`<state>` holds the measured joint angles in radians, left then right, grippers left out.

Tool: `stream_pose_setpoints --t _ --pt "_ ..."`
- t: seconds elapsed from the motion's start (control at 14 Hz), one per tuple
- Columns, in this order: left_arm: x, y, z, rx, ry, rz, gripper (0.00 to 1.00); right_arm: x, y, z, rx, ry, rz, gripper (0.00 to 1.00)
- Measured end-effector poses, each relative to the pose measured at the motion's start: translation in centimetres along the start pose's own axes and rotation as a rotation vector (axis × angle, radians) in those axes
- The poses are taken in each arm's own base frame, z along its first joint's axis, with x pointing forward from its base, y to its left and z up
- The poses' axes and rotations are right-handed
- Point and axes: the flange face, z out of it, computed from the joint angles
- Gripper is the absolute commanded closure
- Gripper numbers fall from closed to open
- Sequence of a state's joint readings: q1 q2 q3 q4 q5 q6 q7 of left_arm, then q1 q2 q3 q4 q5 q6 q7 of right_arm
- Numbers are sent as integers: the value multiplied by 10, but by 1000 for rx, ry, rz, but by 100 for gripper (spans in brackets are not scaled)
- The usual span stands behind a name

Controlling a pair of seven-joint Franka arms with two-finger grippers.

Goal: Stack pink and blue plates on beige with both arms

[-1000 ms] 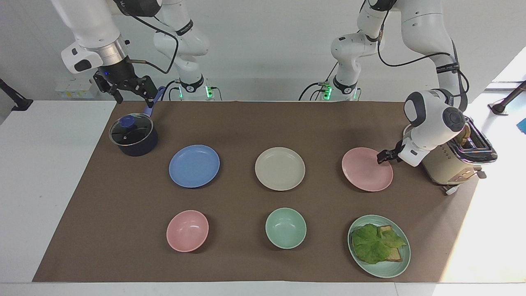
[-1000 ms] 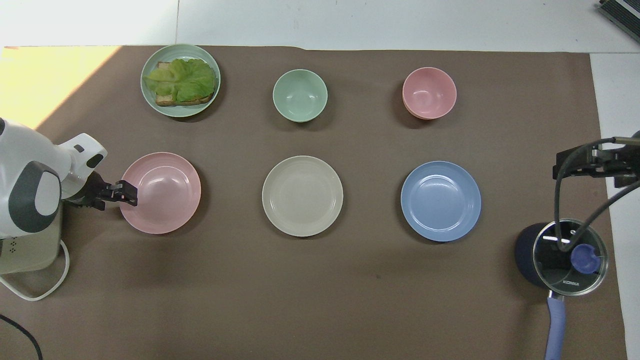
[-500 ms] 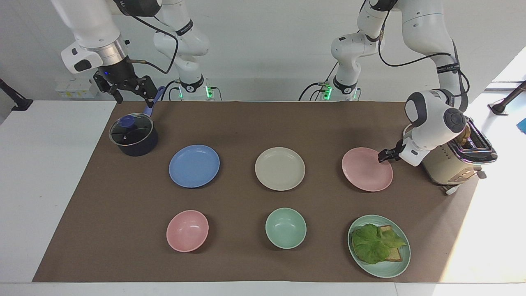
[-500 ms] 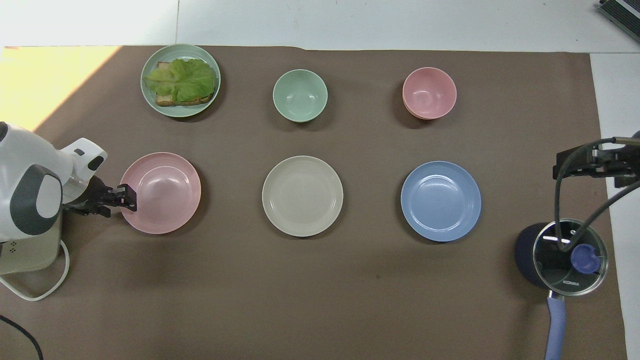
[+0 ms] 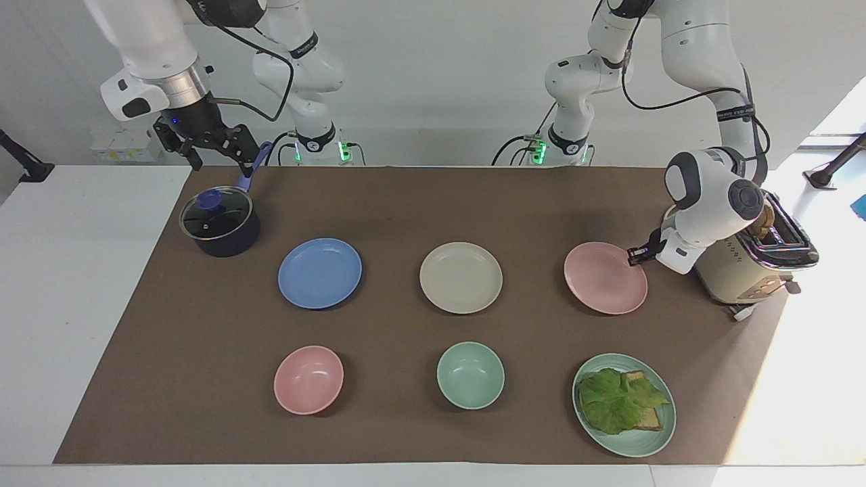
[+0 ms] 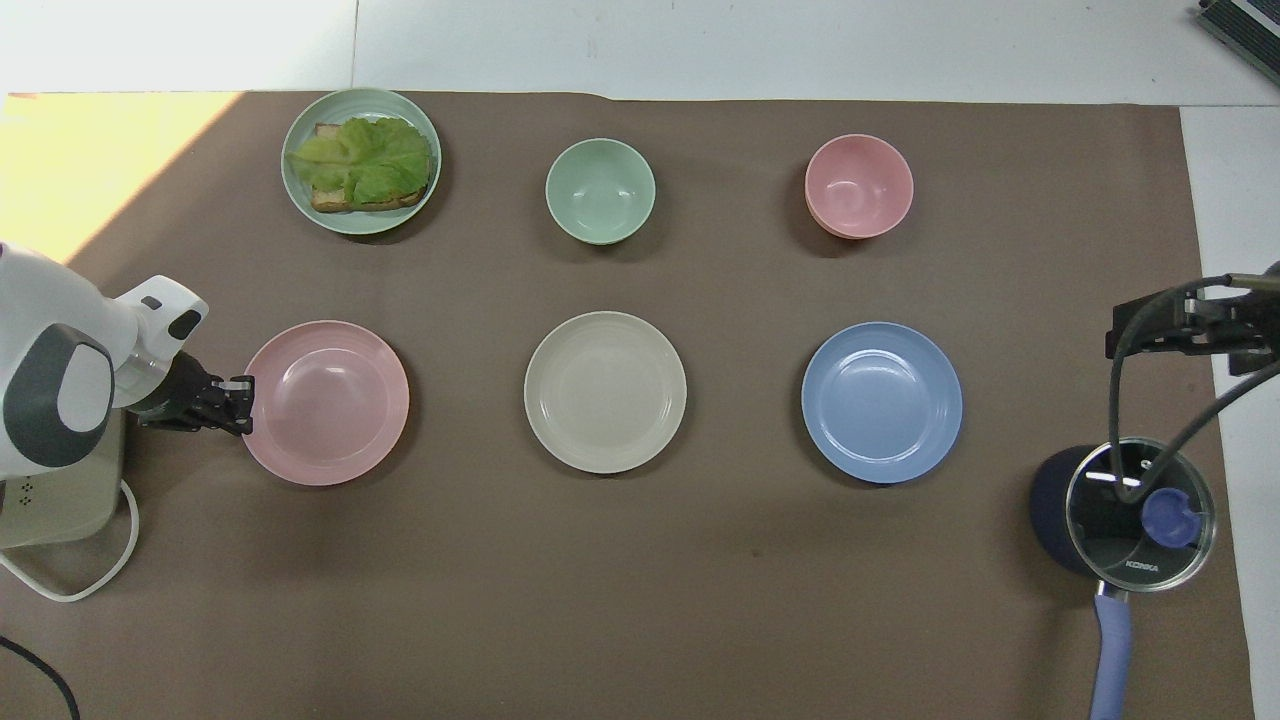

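The beige plate (image 5: 461, 277) sits in the middle of the brown mat (image 5: 419, 203), and it has nothing on it. The blue plate (image 5: 319, 273) lies flat beside the beige plate, toward the right arm's end of the table. The pink plate (image 5: 605, 278) lies beside the beige plate too, toward the left arm's end. The left gripper (image 5: 636, 255) is down low at the pink plate's rim, on the edge pointing away from the beige plate. Its fingers are squeezed tight on that rim. The pink plate looks as if it lies on the mat. The right gripper (image 5: 215, 146) hangs up in the air, with its fingers spread wide and nothing in them. It is over the table near a dark pot (image 5: 221, 222) that stands past the blue plate, away from the beige plate. The right arm waits there. A pink bowl (image 5: 308, 379), a green bowl (image 5: 470, 375) and a green plate (image 5: 653, 443) with lettuce (image 5: 616, 399) sit farther from the robots than the beige plate. A toaster (image 5: 751, 267) stands past the pink plate, at the left arm's end.
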<state>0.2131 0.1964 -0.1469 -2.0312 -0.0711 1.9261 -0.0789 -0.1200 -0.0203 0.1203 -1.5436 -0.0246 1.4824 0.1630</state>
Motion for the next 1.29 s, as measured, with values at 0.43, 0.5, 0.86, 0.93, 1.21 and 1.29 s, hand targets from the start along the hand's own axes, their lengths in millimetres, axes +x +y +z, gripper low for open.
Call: stream_pose_setpoints --t 0.43,0.5,0.86,0.93,1.21,1.29 --pt "-23 54 -94 -106 -99 -45 100 0 0 0 0 0 0 0" --pt "-31 89 -92 -91 -104 -62 100 0 0 0 0 0 0 0" --pt "-91 273 -48 -44 1 -34 100 0 0 0 0 0 1 0" --pt "-96 289 -34 -51 29 -25 100 0 0 0 0 0 1 0" --pt "-88 300 16 -80 91 -23 0 0 0 0 0 0 1 0" --pt "-86 298 17 -82 93 -27 0 0 0 0 0 0 1 0"
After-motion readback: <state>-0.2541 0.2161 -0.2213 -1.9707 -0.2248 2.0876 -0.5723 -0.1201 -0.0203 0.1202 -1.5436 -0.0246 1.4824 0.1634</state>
